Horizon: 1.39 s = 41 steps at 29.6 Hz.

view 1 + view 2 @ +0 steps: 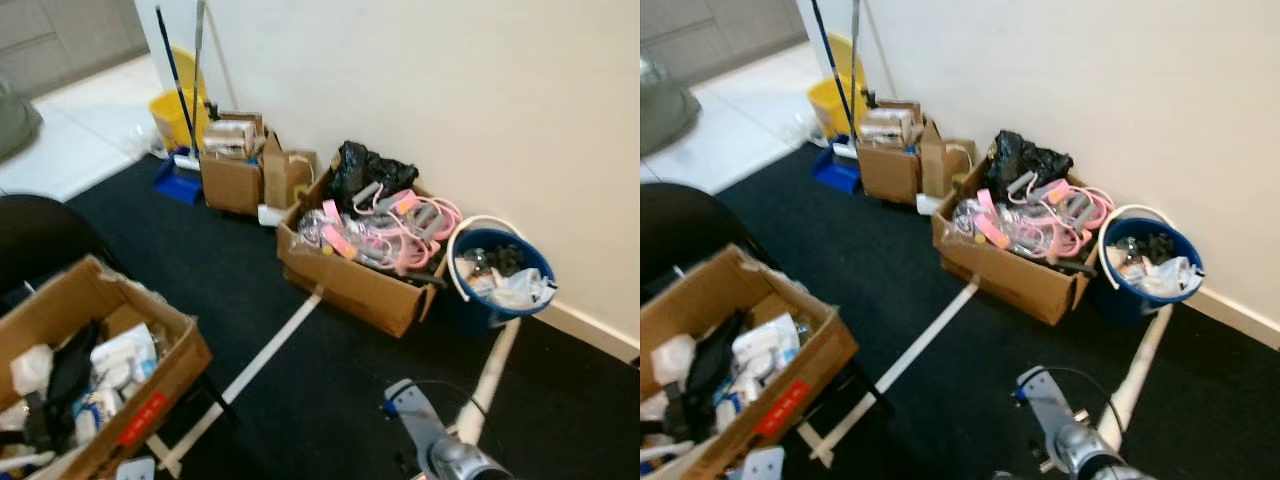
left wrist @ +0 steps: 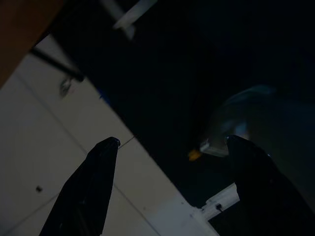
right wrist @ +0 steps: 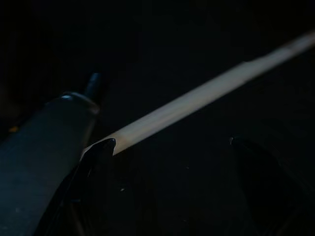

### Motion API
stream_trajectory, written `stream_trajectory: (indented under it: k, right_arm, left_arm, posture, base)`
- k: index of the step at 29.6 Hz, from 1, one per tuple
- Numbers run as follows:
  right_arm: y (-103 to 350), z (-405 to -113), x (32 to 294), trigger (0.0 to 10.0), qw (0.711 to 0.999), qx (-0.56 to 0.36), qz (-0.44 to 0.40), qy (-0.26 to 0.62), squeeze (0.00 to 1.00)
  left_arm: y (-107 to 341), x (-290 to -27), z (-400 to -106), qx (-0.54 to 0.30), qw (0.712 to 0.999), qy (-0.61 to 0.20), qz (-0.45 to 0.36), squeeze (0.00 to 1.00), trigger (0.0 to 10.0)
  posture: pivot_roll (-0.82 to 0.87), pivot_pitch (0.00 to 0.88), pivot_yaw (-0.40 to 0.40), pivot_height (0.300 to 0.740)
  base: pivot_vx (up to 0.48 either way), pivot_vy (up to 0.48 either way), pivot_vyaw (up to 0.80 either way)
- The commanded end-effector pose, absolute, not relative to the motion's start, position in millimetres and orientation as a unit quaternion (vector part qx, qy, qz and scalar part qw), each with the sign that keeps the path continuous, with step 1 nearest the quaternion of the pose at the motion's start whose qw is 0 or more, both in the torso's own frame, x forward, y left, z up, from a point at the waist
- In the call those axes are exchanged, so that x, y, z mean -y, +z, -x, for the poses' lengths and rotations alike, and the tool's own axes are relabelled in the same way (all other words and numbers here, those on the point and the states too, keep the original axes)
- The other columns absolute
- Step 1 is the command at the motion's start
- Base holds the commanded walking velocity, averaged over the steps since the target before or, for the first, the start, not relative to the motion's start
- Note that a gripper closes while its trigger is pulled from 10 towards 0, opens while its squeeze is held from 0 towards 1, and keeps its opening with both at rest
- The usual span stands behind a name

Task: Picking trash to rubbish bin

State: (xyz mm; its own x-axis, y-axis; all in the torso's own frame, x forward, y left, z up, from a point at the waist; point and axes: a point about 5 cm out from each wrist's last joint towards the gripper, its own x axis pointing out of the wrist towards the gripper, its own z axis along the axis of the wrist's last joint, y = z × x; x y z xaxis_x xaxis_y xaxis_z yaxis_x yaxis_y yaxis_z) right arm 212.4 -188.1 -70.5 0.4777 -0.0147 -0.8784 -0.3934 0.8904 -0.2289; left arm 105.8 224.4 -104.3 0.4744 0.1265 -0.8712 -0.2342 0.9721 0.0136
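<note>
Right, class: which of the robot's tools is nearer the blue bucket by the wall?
Right. The right tool hangs over the black carpet beside the white strip leading to the blue bucket. The left tool hangs by the carpet's edge and white tiles, farther off.

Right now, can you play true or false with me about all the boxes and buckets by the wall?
1. The blue bucket stands on the dark carpet beside the wall. True.
2. The big cardboard box next to it holds pink and grey cords. True.
3. The blue bucket has nothing in it. False: it holds white and dark scraps.
4. A yellow bucket stands far off near the broom handles. True.
5. The left gripper is clamped on a piece of trash. False: its fingers are apart with nothing between them.
6. The right gripper holds a bottle. False: it is open and holds nothing.
</note>
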Motion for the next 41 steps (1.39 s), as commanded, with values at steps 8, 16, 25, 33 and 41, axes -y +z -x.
stream_trajectory:
  k: [8, 16, 25, 33, 41]
  right_arm:
    - [-81, -190, 199, 10.0, 0.806, -0.531, 0.232, 0.124, 0.0]
    - [-83, -184, 203, 10.0, 0.795, -0.538, 0.246, 0.132, 0.0]
    - [-82, -185, 206, 10.0, 0.79, -0.536, 0.262, 0.139, 0.0]
    - [-83, -183, 205, 10.0, 0.794, -0.532, 0.258, 0.142, 0.0]
    - [-85, -179, 204, 10.0, 0.792, -0.535, 0.256, 0.143, 0.0]
  left_arm:
    - [-107, -221, -100, -0.515, 0.85, 0.096, 0.048, 0.0, 10.0]
    - [-109, -223, -88, -0.531, 0.841, 0.093, 0.045, 0.0, 10.0]
    - [-110, -227, -83, -0.538, 0.837, 0.088, 0.042, 0.0, 10.0]
    - [-110, -226, -82, -0.542, 0.836, 0.08, 0.042, 0.0, 10.0]
    - [-111, -217, -86, -0.541, 0.836, 0.084, 0.045, 0.0, 10.0]
  posture:
    - [0.11, 0.08, -0.001, 0.74]
    - [0.11, 0.078, -0.003, 0.74]
    - [0.1, 0.077, -0.009, 0.74]
    - [0.1, 0.091, -0.006, 0.74]
    - [0.1, 0.1, -0.003, 0.74]
  base:
    - [0.0, 0.0, -0.8]
    - [0.0, 0.0, -0.6]
    - [0.0, 0.0, -0.36]
    - [0.0, -0.103, -0.5]
    - [0.0, -0.355, 0.0]
